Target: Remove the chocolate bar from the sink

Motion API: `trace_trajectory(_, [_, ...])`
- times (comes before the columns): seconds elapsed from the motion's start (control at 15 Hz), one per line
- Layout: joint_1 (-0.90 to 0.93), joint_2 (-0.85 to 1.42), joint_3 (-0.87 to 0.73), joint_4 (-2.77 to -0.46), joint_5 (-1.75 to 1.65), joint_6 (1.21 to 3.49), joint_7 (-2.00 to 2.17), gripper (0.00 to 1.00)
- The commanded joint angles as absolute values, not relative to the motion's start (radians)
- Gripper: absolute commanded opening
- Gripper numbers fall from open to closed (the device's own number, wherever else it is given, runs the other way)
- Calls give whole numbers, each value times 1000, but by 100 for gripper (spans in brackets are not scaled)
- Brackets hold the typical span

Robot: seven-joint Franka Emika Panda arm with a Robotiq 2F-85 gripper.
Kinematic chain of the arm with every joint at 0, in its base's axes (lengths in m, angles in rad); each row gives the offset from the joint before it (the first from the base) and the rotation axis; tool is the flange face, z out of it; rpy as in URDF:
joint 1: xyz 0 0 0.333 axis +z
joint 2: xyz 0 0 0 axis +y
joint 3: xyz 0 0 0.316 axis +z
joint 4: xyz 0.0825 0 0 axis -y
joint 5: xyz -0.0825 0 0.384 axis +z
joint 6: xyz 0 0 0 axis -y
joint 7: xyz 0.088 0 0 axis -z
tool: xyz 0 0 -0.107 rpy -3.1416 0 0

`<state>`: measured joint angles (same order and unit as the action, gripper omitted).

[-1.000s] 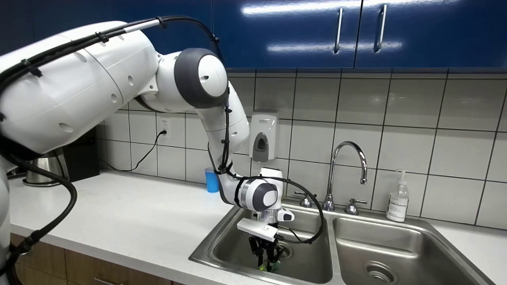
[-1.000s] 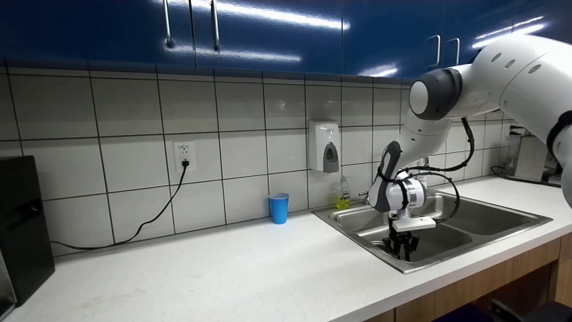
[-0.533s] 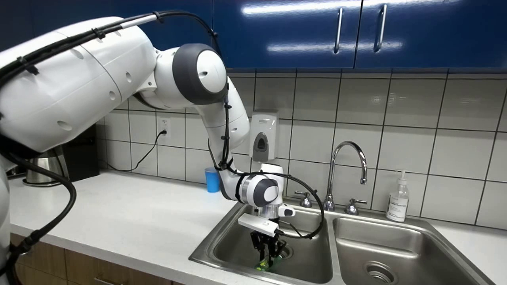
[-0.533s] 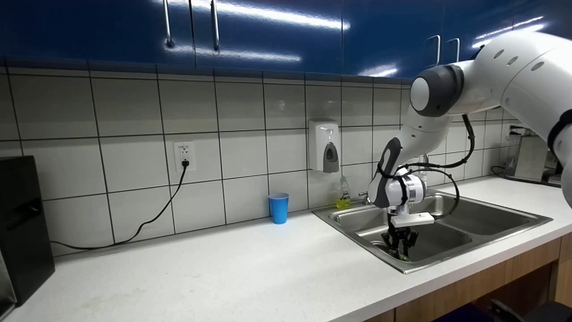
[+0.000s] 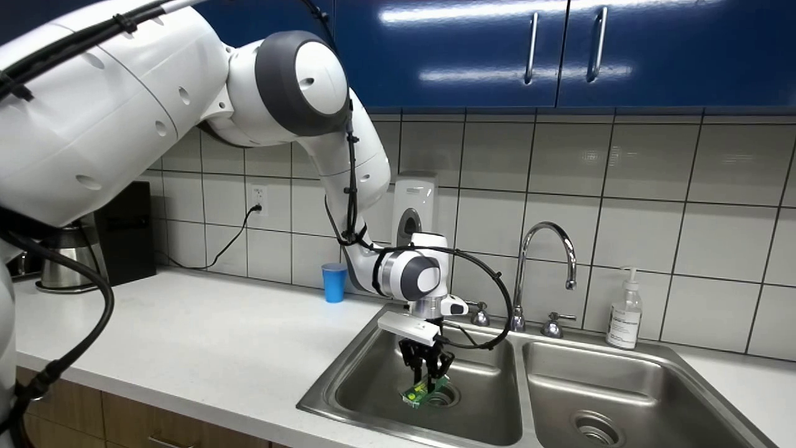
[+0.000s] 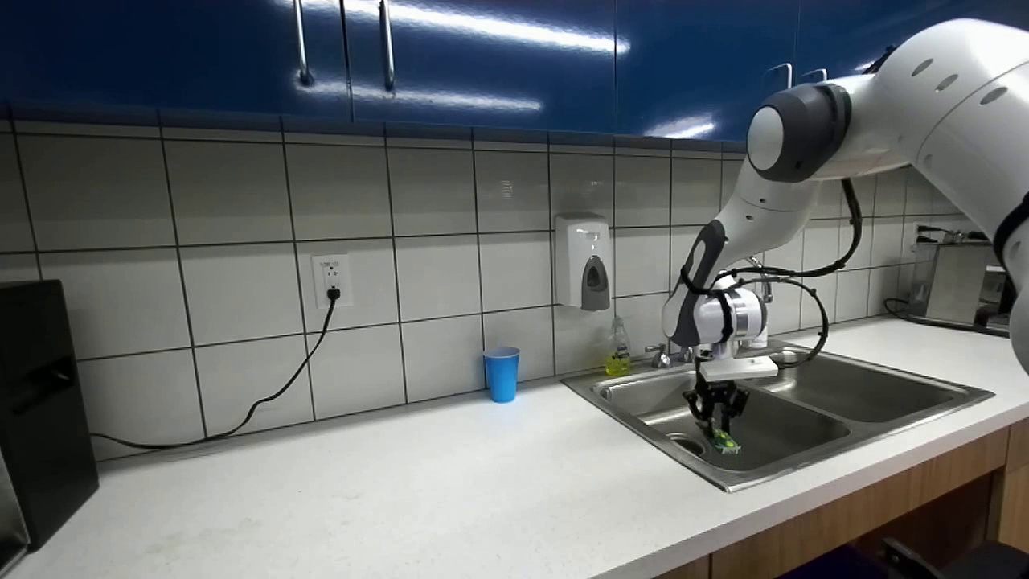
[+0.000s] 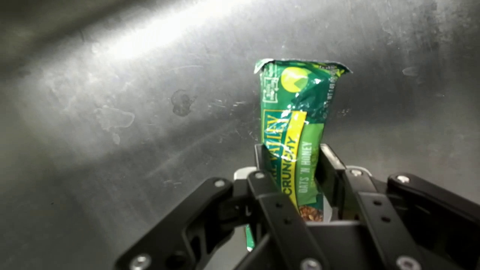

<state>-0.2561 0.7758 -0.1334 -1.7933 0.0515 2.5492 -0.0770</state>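
The granola bar is a green and yellow packet [image 7: 292, 97] lengthwise between my gripper's fingers [image 7: 292, 159] in the wrist view. Both fingers press its long edges near its middle, and its lower part is partly hidden behind the fingers. In both exterior views the bar [image 5: 415, 396] [image 6: 726, 442] hangs from my gripper [image 5: 425, 383] [image 6: 718, 429], tilted, above the floor of a sink basin near its drain. The stainless steel sink [image 5: 523, 398] [image 6: 643, 434] has two basins, and its floor [image 7: 168, 138] fills the wrist view's background.
A curved chrome faucet [image 5: 521, 267] and handles stand behind the basins. A soap bottle [image 5: 624, 317] stands on the sink's back right. A blue cup [image 5: 334, 283] [image 6: 502, 375] stands on the white counter [image 5: 186, 330] by the wall. A wall dispenser [image 6: 584, 261] hangs above.
My gripper has risen inside the basin, and the green bar has come up with it. More of the bar shows now in both exterior views.
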Motion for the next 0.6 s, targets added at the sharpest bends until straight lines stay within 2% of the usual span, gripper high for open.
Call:
trace_trajectory(0.0, [-241,676,-152,-1868,42,2518,-44,10])
trace_trajectory(0.53, [-227,550,-135,-1917,8,2354,-126,10])
